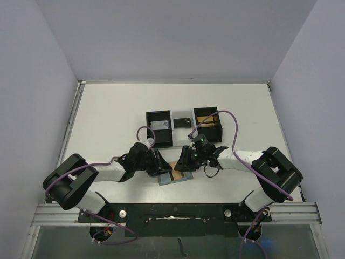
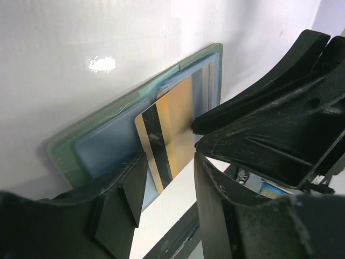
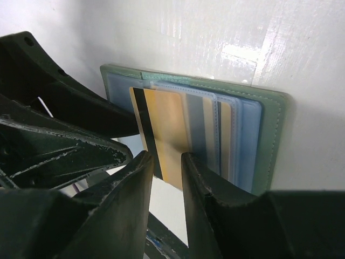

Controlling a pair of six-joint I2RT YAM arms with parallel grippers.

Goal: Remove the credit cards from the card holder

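Observation:
The card holder (image 1: 168, 180) lies open on the table near the front edge, sage-green outside and pale blue inside (image 2: 62, 156) (image 3: 272, 135). A gold-orange credit card (image 2: 175, 113) (image 3: 164, 124) with a black stripe sticks partly out of its pockets. Grey-blue cards (image 3: 197, 124) sit deeper in the pockets. My left gripper (image 1: 163, 167) (image 2: 167, 183) is open, with one finger on the wallet's blue lining. My right gripper (image 1: 183, 164) (image 3: 161, 172) is open by a narrow gap, its tips at the gold card's pocket side.
Two black open-topped boxes (image 1: 160, 128) (image 1: 208, 124) stand behind the wallet, with a pale tray holding a dark card (image 1: 181, 123) between them. The right box holds something gold. The table's front rail (image 1: 172, 213) runs close below the wallet.

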